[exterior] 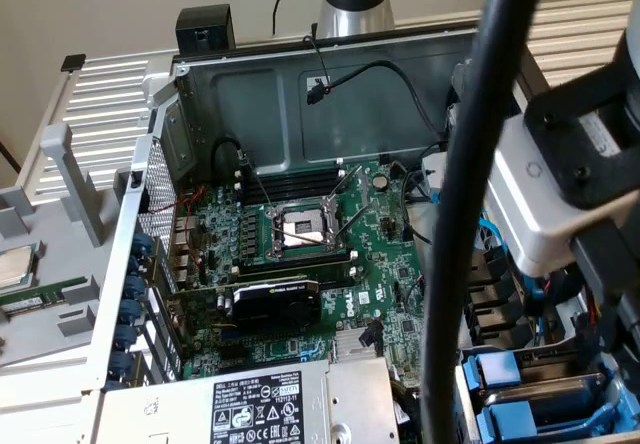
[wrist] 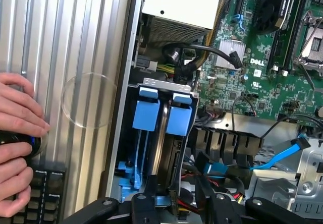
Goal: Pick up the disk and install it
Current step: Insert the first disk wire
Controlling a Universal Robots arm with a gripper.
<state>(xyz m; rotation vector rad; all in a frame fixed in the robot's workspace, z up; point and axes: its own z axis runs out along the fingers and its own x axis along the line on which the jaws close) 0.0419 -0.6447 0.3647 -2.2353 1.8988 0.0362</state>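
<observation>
Blue-framed disk (wrist: 169, 143) is sitting edge-on in the drive bay (wrist: 166, 82), likely heavy, rigid, fragile; best gripped by its sides. Whether the hand (wrist: 176, 202) is clamping it, cannot tell.

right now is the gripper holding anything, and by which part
Cannot tell. The gripper is right at the disk standing in the bay, but no grip on it shows.

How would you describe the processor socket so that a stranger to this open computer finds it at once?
Look into the open computer case, at the green motherboard. Near its middle sits the processor socket, a square metal frame with a pale centre and thin silver levers. The black graphics card nearer the camera and the long dark memory slots beyond it are neither square nor shiny.
</observation>
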